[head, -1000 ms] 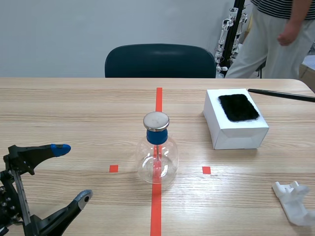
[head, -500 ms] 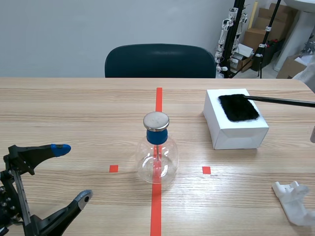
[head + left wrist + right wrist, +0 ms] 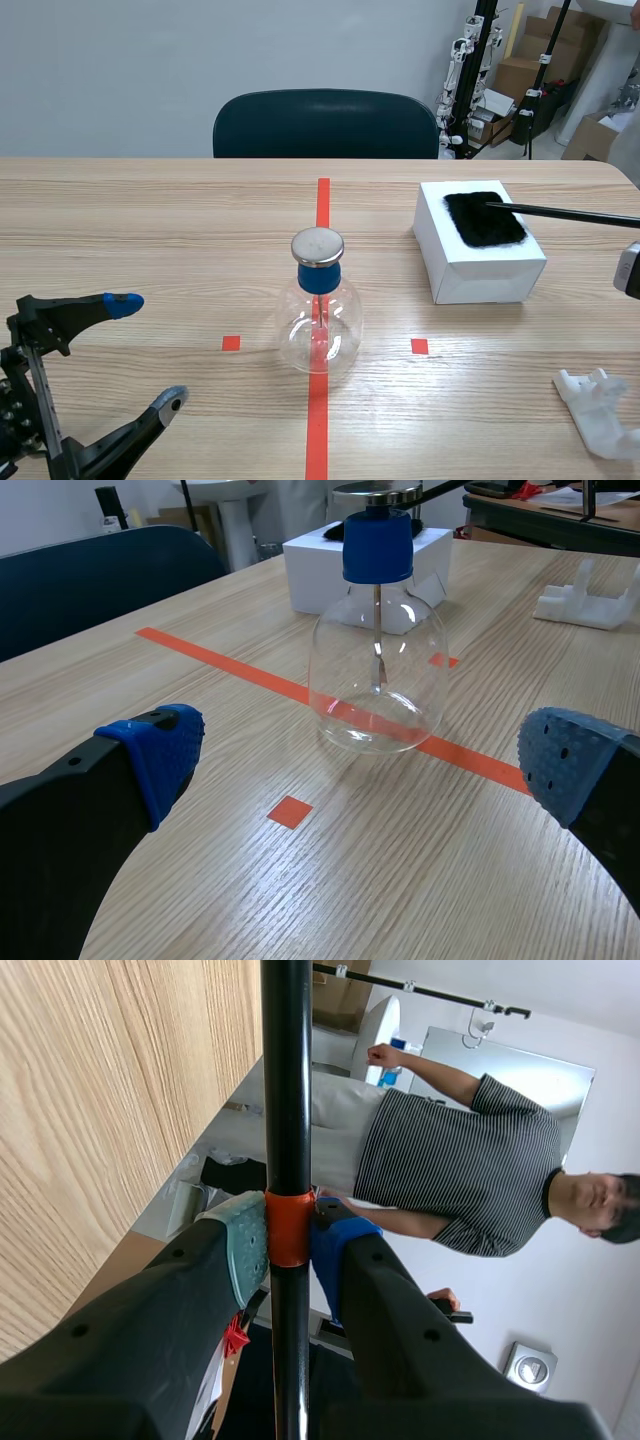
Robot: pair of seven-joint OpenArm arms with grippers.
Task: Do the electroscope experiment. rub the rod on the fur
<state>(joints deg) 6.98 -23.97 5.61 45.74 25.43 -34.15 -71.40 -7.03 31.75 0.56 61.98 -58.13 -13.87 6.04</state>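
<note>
The black rod (image 3: 565,212) comes in from the right, its tip lying on the black fur (image 3: 484,219) atop the white box (image 3: 480,270). My right gripper (image 3: 290,1235) is shut on the rod (image 3: 287,1110) at its red band; in the scene view only a small part of the gripper itself is in sight at the right edge. The electroscope flask (image 3: 318,310), with a blue stopper and metal disc, stands on the centre tape line. At the near left my left gripper (image 3: 148,352) is open and holds nothing. In the left wrist view the flask (image 3: 377,650) stands ahead of that gripper (image 3: 365,755).
A white plastic holder (image 3: 600,408) lies at the near right of the table. A dark chair (image 3: 325,125) stands behind the far edge. The right wrist view shows a person in a striped shirt (image 3: 450,1160) beyond the table (image 3: 100,1110).
The rod has slid left, from beside the box until its tip reaches over the fur. The person at the top right has left the scene view. The left arm has not moved.
</note>
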